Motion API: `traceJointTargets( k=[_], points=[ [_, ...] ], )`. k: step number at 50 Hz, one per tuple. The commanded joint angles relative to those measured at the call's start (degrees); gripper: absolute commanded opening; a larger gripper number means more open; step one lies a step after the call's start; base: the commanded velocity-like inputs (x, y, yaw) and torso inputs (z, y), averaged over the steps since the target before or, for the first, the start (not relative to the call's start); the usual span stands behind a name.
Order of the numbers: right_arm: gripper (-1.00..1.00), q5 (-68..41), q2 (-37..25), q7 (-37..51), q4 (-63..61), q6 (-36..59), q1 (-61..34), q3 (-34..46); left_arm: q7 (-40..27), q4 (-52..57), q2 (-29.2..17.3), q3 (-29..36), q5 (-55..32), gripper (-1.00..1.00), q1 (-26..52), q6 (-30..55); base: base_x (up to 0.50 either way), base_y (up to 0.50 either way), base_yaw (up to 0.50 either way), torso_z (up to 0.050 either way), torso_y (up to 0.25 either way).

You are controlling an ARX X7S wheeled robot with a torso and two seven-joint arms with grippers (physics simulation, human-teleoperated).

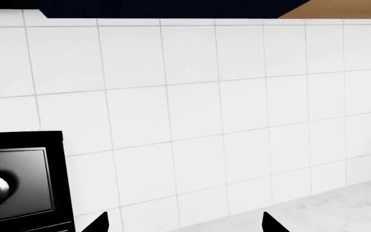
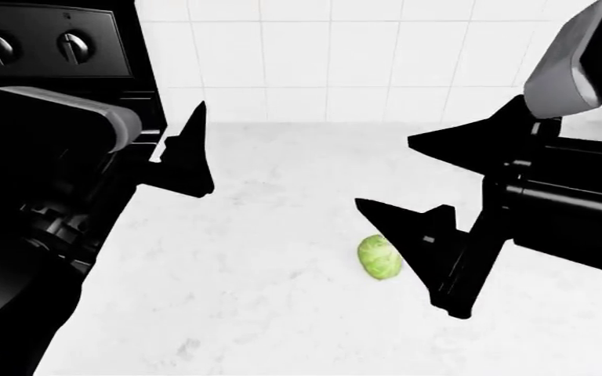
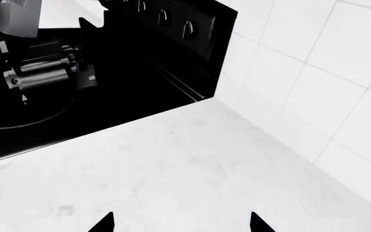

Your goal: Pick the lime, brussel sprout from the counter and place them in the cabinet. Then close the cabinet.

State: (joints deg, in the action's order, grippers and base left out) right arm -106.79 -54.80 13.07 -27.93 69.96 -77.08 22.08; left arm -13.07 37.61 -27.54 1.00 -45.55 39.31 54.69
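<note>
1 sprout (image 2: 379,258) lies on the counter (image 2: 259,313), its long axis running roughly toward the robot, just beside the lower finger of the right gripper (image 2: 395,184), spread wide and empty. Left gripper (image 2: 194,149) is farther, state unclear. No lime visible.

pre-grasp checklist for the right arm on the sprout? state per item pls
1. Right gripper open: ok, jaws spread wide.
2. Right gripper empty: ok, nothing between its fingertips.
3. Brussel sprout reachable: ok, it lies loose on the counter, beside the lower fingertip.
4. Sprout framed in the right wrist view: not ok, no sprout shows there.
5. Left gripper out of the way: ok, off by the stove, apart from the sprout.
6. Lime and cabinet located: cannot tell, only the cabinet's underside is in view.
</note>
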Motion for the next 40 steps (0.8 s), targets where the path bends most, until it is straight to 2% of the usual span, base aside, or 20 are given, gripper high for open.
traceJointTargets(
  k=[1,22,40],
  points=[
    [1.0,-0.17,-3.31,-1.44,-3.7,-1.91,5.67,-1.73,0.05,-0.54,-1.39,2.94,0.31,1.0,-4.56,-0.56,0.0,0.0,0.0,0.0,0.0],
    [1.0,2.37,-6.28,-4.05,-7.48,-5.96,15.81,-4.47,0.21,-1.02,-1.62,3.66,0.68,1.0,-4.89,-1.53,0.0,0.0,0.0,0.0,0.0],
    [1.0,6.63,-6.51,-5.74,-9.4,-9.34,23.58,-5.88,0.3,-1.52,-1.65,4.4,0.94,1.0,-4.99,-2.22,0.0,0.0,0.0,0.0,0.0]
  ],
)
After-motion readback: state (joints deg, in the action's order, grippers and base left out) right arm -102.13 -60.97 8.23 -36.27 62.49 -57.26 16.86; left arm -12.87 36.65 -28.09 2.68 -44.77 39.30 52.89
